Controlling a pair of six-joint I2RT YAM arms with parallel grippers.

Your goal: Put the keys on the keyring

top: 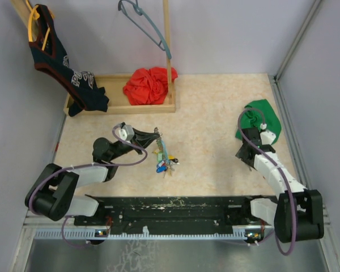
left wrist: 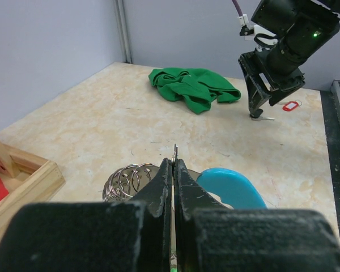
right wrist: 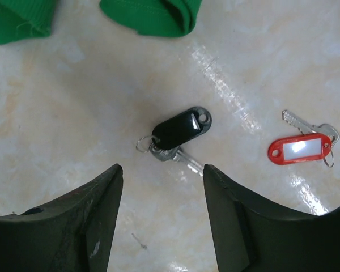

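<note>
Keyring [left wrist: 232,186]: clamped edge-on in left hand [left wrist: 174,170], presented for threading; threaded keys [top: 164,163] bunched below. Right hand [right wrist: 161,173]: fingers apart above black-tagged key [right wrist: 178,131] on table [right wrist: 73,113], probably next pickup; red-tagged key [right wrist: 300,148] lies beside.

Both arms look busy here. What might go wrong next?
The right gripper hangs open over the black-tagged key, which lies flat on the table; closing might catch only the tag or push it away. The left gripper pinches the keyring by a thin edge, so the ring could twist or slip in that grip.
</note>
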